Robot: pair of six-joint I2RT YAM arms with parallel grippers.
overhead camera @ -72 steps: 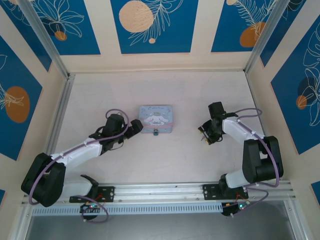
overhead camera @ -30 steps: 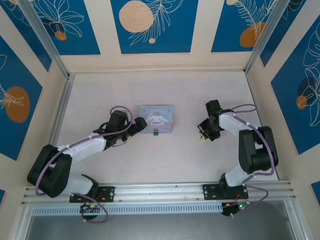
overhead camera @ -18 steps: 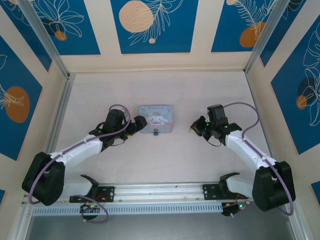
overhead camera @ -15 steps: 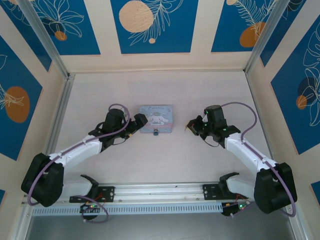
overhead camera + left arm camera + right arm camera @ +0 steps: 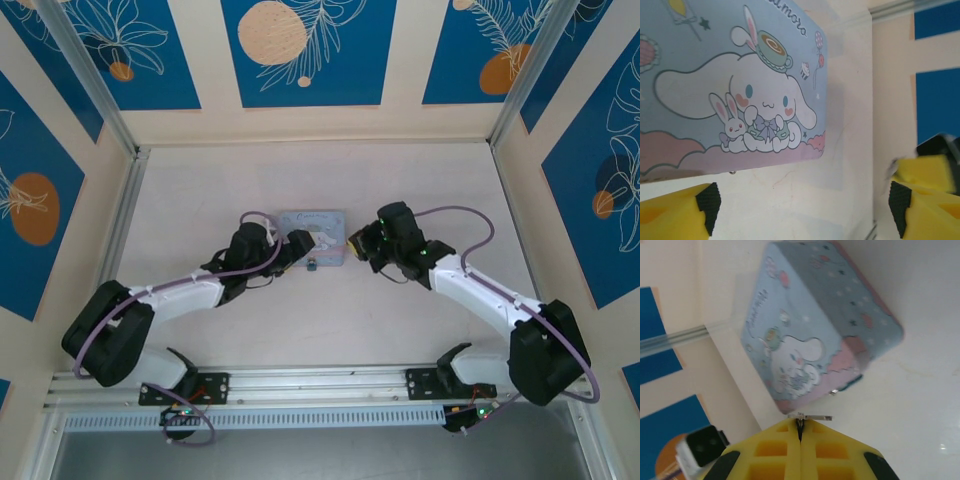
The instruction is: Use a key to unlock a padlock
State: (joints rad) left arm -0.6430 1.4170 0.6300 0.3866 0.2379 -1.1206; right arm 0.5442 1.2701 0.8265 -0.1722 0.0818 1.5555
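Clamped shut at the right hand (image 5: 800, 427), with yellow foam pads (image 5: 772, 450) pressed flush and a tiny thin silvery key (image 5: 814, 417) pinched in the seam, sticking out crosswise at the tips. Just above that key in the right wrist frame, close but apart: a pale blue cartoon-printed tin box (image 5: 810, 335), tilted across the middle of the frame on the pale surface (image 5: 920, 390). From overhead, poised with the right hand (image 5: 358, 242) just beside the right end of the tin box (image 5: 318, 225).

Spread apart at the left hand (image 5: 805, 205), with one yellow pad in the lower left corner of the wrist frame, the other in the lower right, and only bare surface (image 5: 850, 150) between. Beyond them, toward the upper left, the printed lid of the tin box (image 5: 715, 75). From overhead, set with the left hand (image 5: 293, 247) at the left end of the tin box; cannot tell whether touching.

Between the two hands, at the near edge of the tin box around the centre of the overhead frame: a tiny dark bluish padlock (image 5: 312, 264), right against that edge and too small to make out any shackle detail.
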